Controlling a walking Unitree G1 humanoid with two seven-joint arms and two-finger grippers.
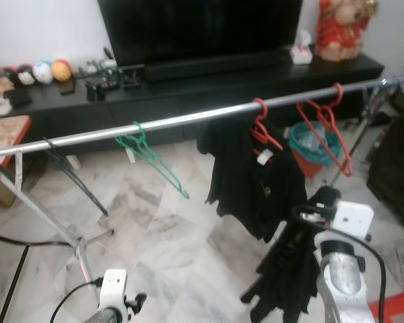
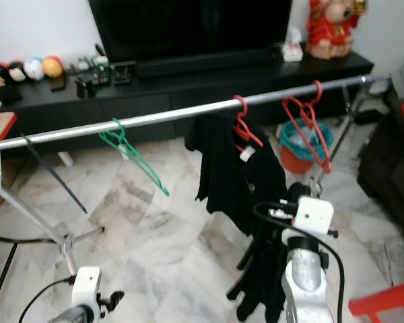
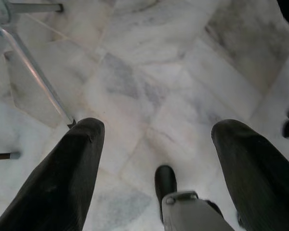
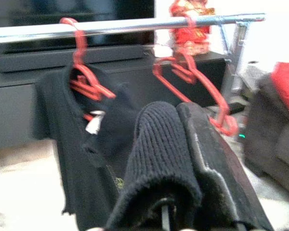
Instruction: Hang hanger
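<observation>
Now the right tool point(image 4: 183, 144) seems closed on a black garment point(image 4: 159, 159).
Left tool point(image 3: 154, 144) hangs wide open, empty, well above the floor point(image 3: 149, 72); red hanger point(image 1: 259, 131) on rail point(image 1: 188, 120).

Home living room: TV point(image 1: 198, 27) on black console point(image 1: 188, 84), marble floor point(image 1: 161, 229), clothes rail point(image 1: 188, 120).

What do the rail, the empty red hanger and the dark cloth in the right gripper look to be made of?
Rail: apparently metal, a thin tube with a bright chrome-like sheen. Empty red hanger: likely plastic, going by its uniform glossy colour and thin moulded arms, though coated wire is possible. Dark cloth held in the right gripper: a ribbed knit, matte black; the fibre cannot be told.
</observation>
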